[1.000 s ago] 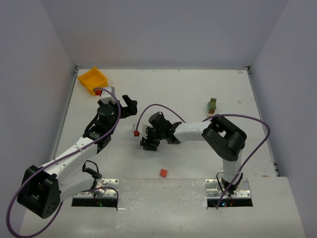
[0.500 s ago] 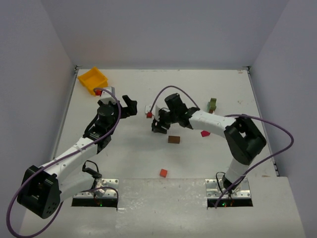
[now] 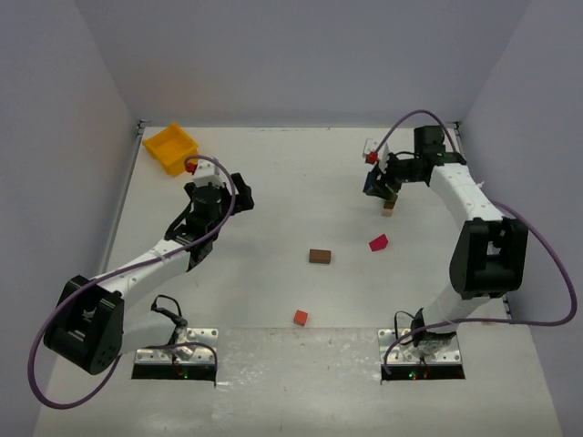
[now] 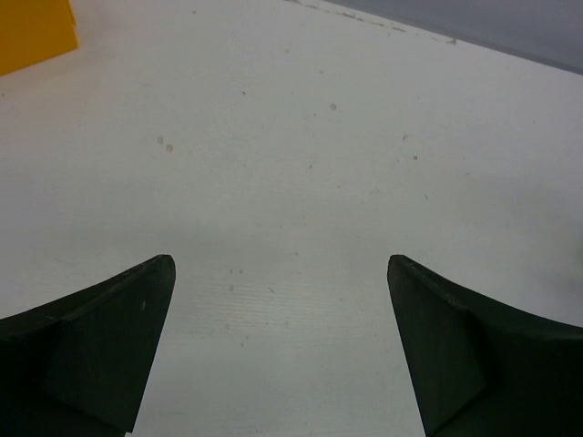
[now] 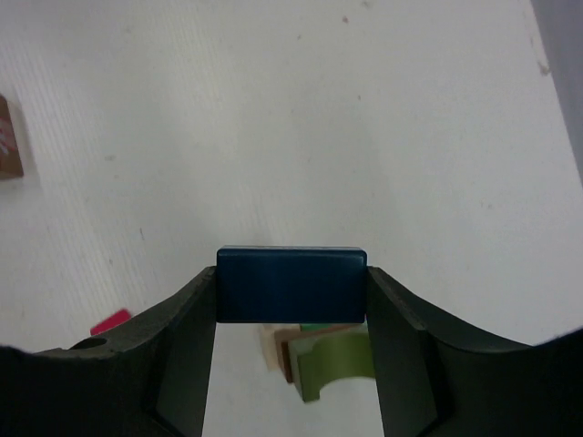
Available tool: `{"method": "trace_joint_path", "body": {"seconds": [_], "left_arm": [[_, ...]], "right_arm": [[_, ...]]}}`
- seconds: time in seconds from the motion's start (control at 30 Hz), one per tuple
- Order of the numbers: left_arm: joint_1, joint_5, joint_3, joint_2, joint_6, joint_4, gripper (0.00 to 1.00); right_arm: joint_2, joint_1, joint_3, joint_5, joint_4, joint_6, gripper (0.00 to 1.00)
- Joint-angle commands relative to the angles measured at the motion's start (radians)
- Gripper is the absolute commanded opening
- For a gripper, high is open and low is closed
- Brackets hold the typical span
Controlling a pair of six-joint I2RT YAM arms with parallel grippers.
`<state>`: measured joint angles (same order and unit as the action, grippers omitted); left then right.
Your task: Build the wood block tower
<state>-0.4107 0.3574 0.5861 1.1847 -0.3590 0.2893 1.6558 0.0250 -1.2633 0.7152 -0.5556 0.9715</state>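
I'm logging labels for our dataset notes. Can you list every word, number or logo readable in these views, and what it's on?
None can be read in any view.
Faint pale marks on the brown block at the frame edge: too blurred to read.
The blue block and yellow bin show no markings.

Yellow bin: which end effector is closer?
Left. The left end effector is just right of the yellow bin, nearer the bases; the right end effector is far across the table, gripping a blue block.
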Motion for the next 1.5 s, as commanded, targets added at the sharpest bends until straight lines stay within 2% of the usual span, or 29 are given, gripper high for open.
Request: {"method": "trace_joint_path", "body": {"seconds": [0.0,0.2,0.57,0.87,1.47], "left_arm": [[0.003,-0.039,0.101,0.039,0.022,-0.01,1.0],[0.003,-0.074,0.115,0.046,0.043,-0.001,1.0],[0.003,-0.086,0.135,0.086,0.058,0.001,1.0],[0.003,-0.077,0.135,0.087,0.059,0.002,1.0],[0.003,-0.052,0.166,0.126,0.071,-0.014,1.0]], "right_arm": [[-0.037,-0.119,-0.049,0.089,-0.238,0.261,0.39],[0.062,-0.194,-0.203,0.083,-0.457,0.432,0.4],[0.203,-0.212,-0.375,0.071,-0.592,0.529,0.44],[0.282,-0.212,-0.447,0.048,-0.593,0.518,0.47],[0.359,-0.212,-0.444,0.023,-0.513,0.457,0.52]]}}
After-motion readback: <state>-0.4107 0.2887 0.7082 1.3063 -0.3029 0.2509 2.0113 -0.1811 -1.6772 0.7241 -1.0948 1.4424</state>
